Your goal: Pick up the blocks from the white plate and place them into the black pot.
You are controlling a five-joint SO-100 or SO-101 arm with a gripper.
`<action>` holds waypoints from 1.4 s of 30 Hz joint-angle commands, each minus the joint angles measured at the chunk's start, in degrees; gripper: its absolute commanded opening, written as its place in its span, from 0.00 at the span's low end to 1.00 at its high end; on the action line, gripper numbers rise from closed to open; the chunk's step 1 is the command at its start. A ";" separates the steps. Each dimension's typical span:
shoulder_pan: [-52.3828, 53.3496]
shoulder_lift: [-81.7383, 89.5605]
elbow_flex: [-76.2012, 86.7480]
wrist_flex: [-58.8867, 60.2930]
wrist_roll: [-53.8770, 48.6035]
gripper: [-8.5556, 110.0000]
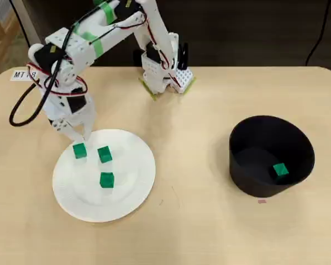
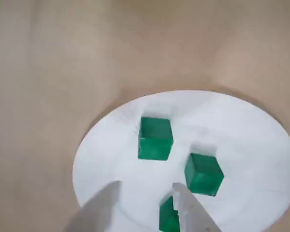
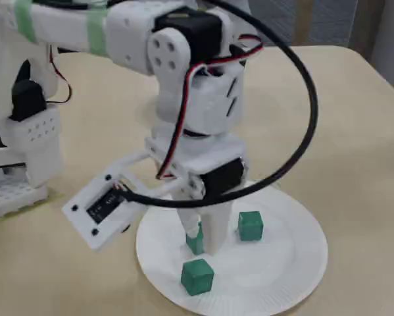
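Observation:
Three green blocks lie on the white plate (image 1: 126, 193): one (image 1: 79, 150) at its upper left, one (image 1: 104, 154) beside it and one (image 1: 106, 180) near the middle. Another block (image 1: 280, 170) rests inside the black pot (image 1: 248, 138) at the right. My gripper (image 1: 79, 140) hovers open over the plate's upper-left rim. In the wrist view the gripper (image 2: 147, 187) has its fingers apart, and the nearest block (image 2: 168, 218) shows low between them, against the right finger (image 2: 188, 208). In the fixed view a finger (image 3: 215, 230) half hides that block (image 3: 195, 241).
The arm's white base (image 1: 166, 74) stands at the table's back edge, with a black cable (image 1: 27, 102) looping at the left near a paper label (image 1: 22, 74). Bare tan tabletop (image 1: 193, 165) separates plate and pot.

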 commanded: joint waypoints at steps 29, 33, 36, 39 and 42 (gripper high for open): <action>1.14 -6.24 -2.20 3.60 -8.17 0.35; 0.70 -5.89 -1.85 3.69 -9.32 0.35; 0.53 -7.03 -1.32 3.69 -10.11 0.34; 0.53 -8.00 -1.32 3.69 -10.72 0.33; 0.44 -9.14 -1.41 3.60 -10.90 0.32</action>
